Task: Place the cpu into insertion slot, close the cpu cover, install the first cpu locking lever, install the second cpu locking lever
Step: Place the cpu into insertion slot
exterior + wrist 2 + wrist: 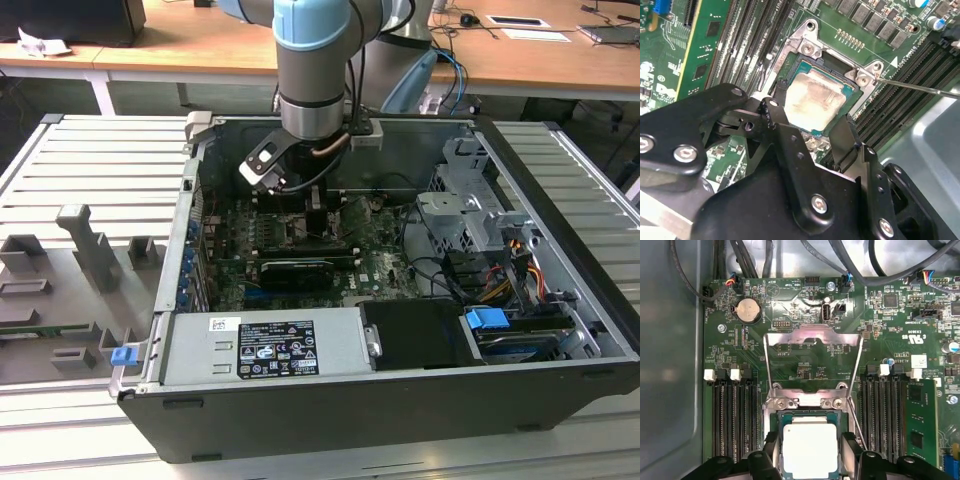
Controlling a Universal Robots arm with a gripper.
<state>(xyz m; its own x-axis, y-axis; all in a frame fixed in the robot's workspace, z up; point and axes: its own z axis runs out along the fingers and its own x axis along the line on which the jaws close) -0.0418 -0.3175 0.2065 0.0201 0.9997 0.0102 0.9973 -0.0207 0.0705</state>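
The cpu (pixel 809 452) is sitting flat in the insertion slot (pixel 810 415), its pale metal top facing up. In both wrist views the claw (pixel 810 440) is open around it, with one black finger (pixel 771 446) beside one edge and its partner beside the opposite edge. In the second wrist view the cpu (pixel 812 97) is lying inside the slot's metal rim (pixel 860 75), with the claw (pixel 810 112) straddling it. A thin metal lever (pixel 920 87) is reaching away from the slot's corner, lifted off the board.

Just beyond the slot, the cpu cover (pixel 812 336) is standing open on its hinge. The green board is showing through its square window. Long black memory slots (pixel 735 415) are running along both sides of the socket, and a green memory module (pixel 920 415) is sitting in the outer row on one side. Farther along the board a round coin battery (pixel 748 311) is lying near the edge, and dark cables (pixel 840 255) are crossing past it.

In the exterior view the arm (pixel 315 80) is reaching straight down into the open computer case (pixel 400 405), with the claw (pixel 318 222) hanging low over the board. The case is lying on a ribbed metal table (pixel 90 160). Grey fixtures (pixel 90 250) are standing on the table at the exterior view's left, and wooden desks (pixel 180 50) are stretching behind.
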